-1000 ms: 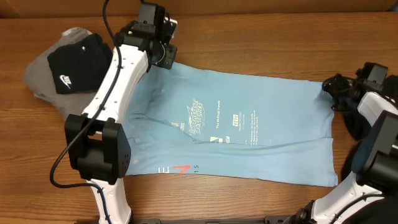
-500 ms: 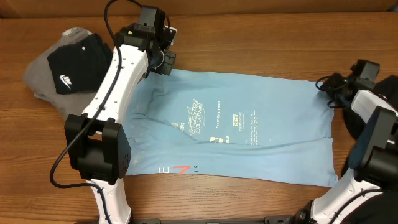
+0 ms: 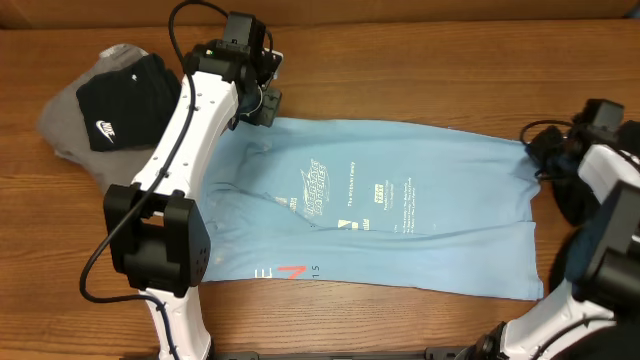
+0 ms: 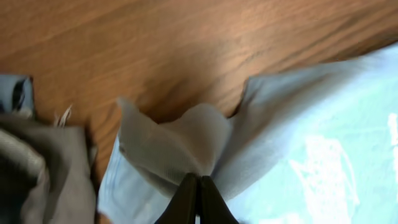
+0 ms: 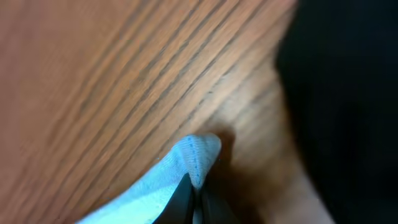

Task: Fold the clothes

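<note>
A light blue T-shirt (image 3: pixel 380 205) with white lettering lies spread flat across the wooden table. My left gripper (image 3: pixel 262 103) is shut on the shirt's far left corner, which bunches up at its fingertips (image 4: pixel 199 186) as a pale fold (image 4: pixel 180 140). My right gripper (image 3: pixel 540 152) is shut on the far right corner; a hemmed tip of blue cloth (image 5: pixel 198 155) pokes out between its dark fingers (image 5: pixel 183 199). The far edge of the shirt runs stretched between the two grippers.
A pile of grey (image 3: pixel 70 115) and black Nike-logo (image 3: pixel 120 110) garments sits at the far left of the table (image 3: pixel 420 70), close to the left arm. In the left wrist view the grey cloth (image 4: pixel 37 162) shows at the left.
My right gripper has closed on the shirt's far right corner. The left gripper kept its hold and shifted a little, and the far edge now lies straighter.
</note>
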